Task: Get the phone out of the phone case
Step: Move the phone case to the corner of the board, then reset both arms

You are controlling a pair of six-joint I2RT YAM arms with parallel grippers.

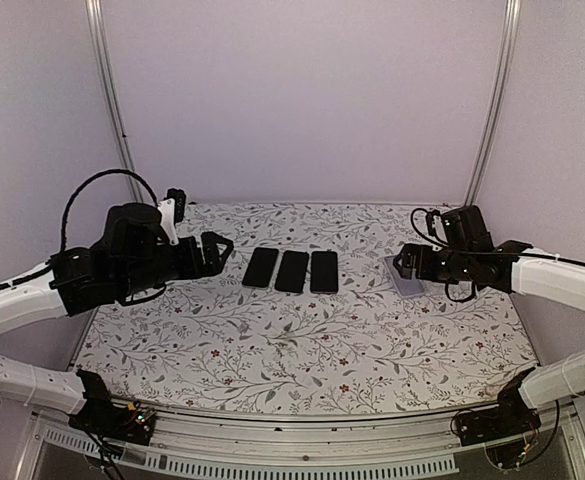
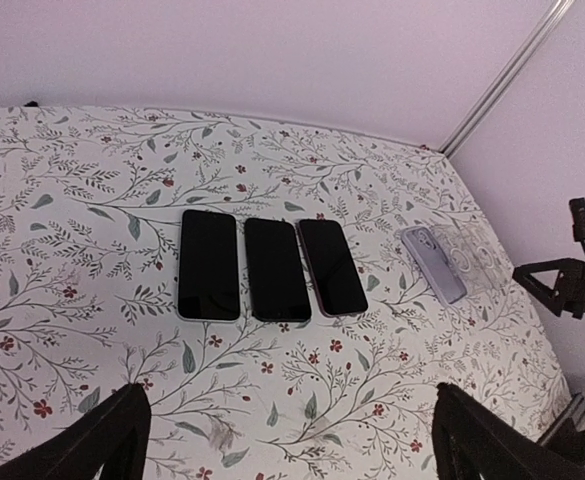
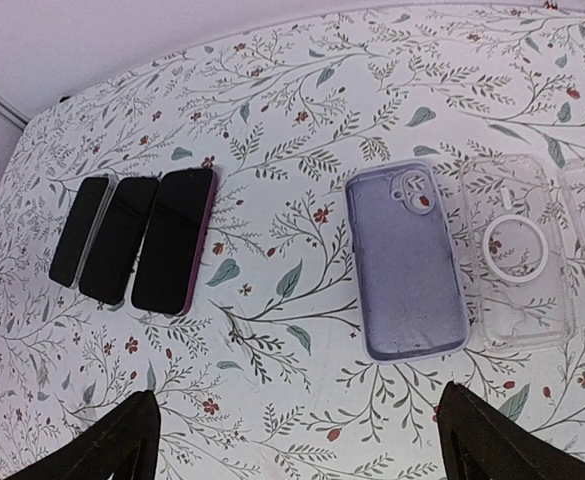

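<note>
Step in hand: you look to be at the end of the removal. The lavender phone case [image 3: 407, 262] lies inside-up with nothing in it.
Where the case is: on the right side of the counter [image 3: 302, 100], just beside two clear ringed cases [image 3: 517, 250]. It is well apart from the row of three black phones [image 3: 119, 238] in the middle.
Next move: draw both arms back, leaving the phones where they lie, unless the magenta-rimmed phone at the near end of that row still needs work. You cannot tell whether that rim is a shell or the phone's own body. If it is a shell, you need one gripper to pin it and the other to peel an edge.
Left gripper [image 1: 218, 250]: wide open, empty, hovering left of the phones, touching nothing.
Right gripper [image 1: 402, 266]: wide open, empty, hovering over the lavender case without touching it.
</note>
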